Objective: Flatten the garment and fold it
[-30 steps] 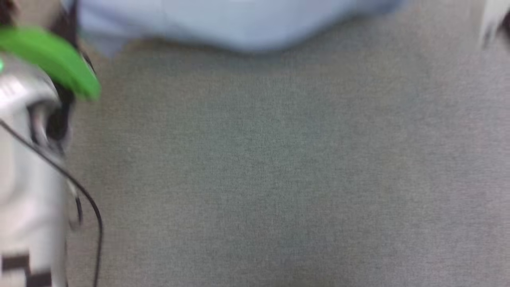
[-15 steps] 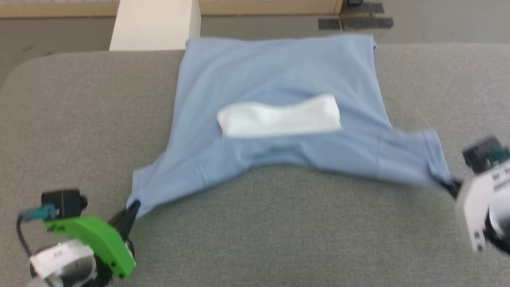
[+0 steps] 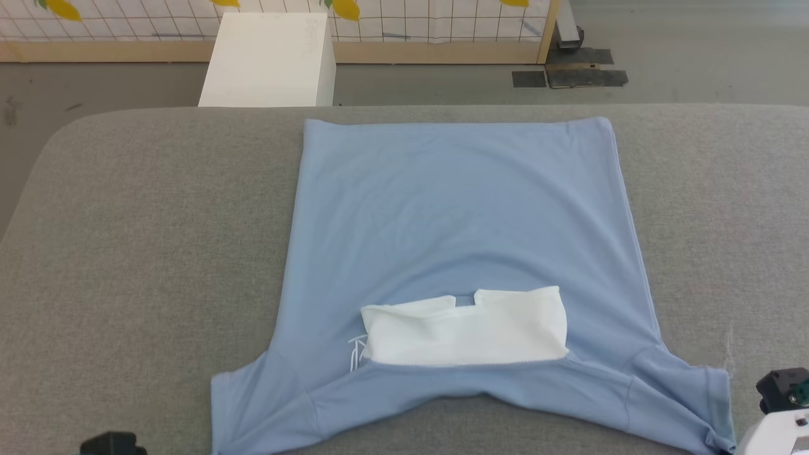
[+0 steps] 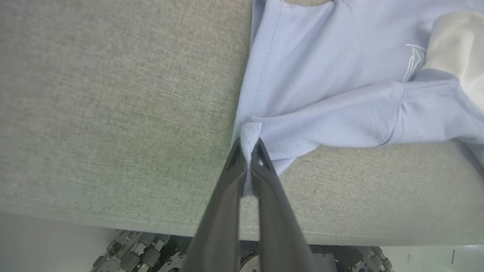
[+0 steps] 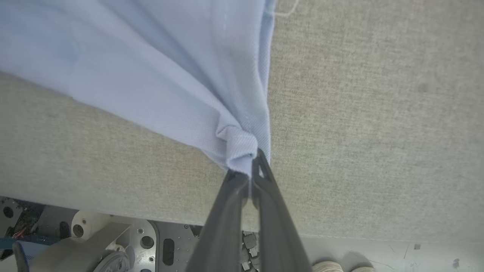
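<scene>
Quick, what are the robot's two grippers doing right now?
Left gripper: shut, pinching a sleeve corner of the blue T-shirt.
Right gripper: shut, pinching the T-shirt's other sleeve corner.

One garment (image 3: pixel 461 215), one grey table (image 3: pixel 139 221), one white box (image 3: pixel 268 60), two end effectors (image 4: pixel 247 148) (image 5: pixel 248 166).

Grey fabric-covered table (image 3: pixel 126 221); light blue garment (image 3: pixel 461 208) spread on it, sleeves nearest.
</scene>
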